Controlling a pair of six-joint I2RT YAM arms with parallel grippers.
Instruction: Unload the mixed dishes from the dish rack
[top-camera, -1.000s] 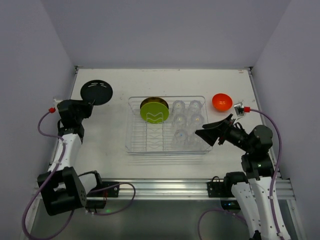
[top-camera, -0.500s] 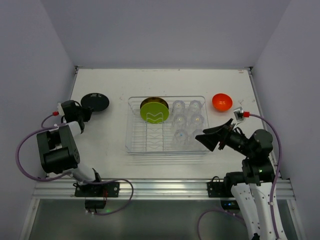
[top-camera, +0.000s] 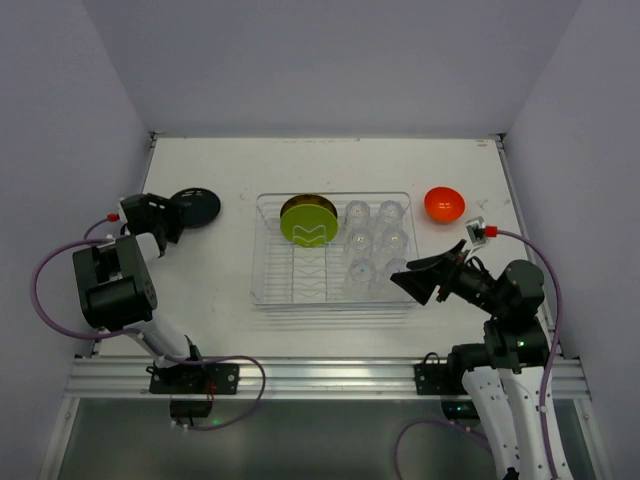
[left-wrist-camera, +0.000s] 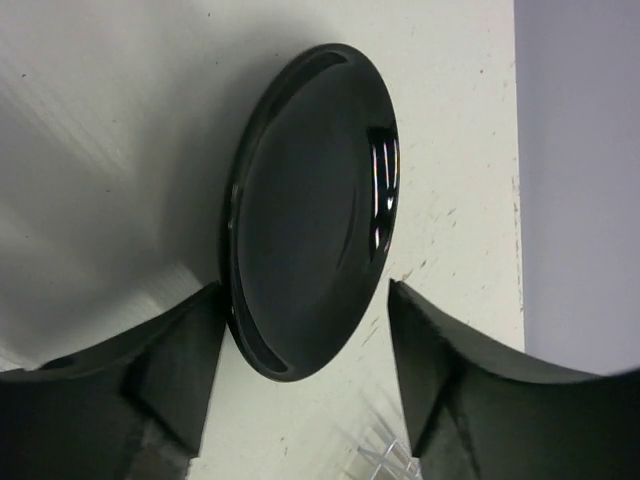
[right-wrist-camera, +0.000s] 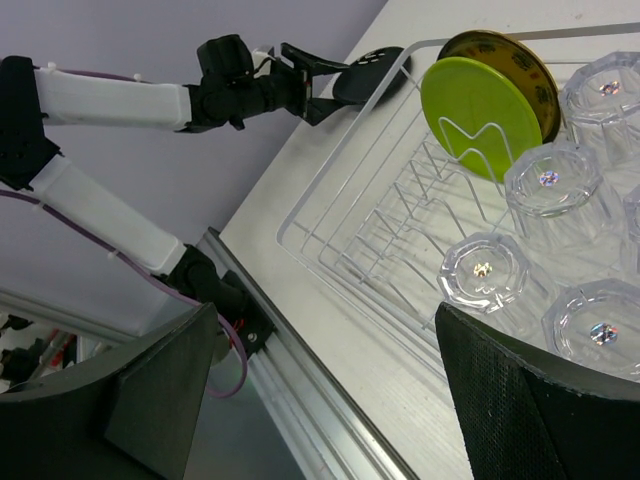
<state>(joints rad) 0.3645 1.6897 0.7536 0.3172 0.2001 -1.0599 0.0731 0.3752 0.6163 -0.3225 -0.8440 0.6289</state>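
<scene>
A cup could be tipped or shoved against its neighbours if the right tool (top-camera: 408, 284), seen wide open and holding nothing at the lower right of the overhead view, is lowered at a slant. The glass cups (right-wrist-camera: 480, 270) are packed close together in the right half of the dish rack (top-camera: 257, 250), and their smooth clear walls are judged likely to slip out of a shallow pinch. The rack's near right corner could also be clipped and the whole rack dragged across the surface (top-camera: 220, 270). Farther back, at the left of that view, the black plate (left-wrist-camera: 310, 210) could be flicked or slid if the left tool (left-wrist-camera: 305, 292) is drawn away crookedly, because one finger is seen against the plate's rim. That tool's fingers are spread apart, with the plate lying flat on the surface between them and not gripped. The cups are found just below and ahead of the right tool, the nearest row closest to it. The green plate (top-camera: 308, 226) is seen upright in the rack's far left slots, well apart from both tools. The orange bowl (top-camera: 444, 203) is seen on the surface beyond the right tool, outside the rack.
</scene>
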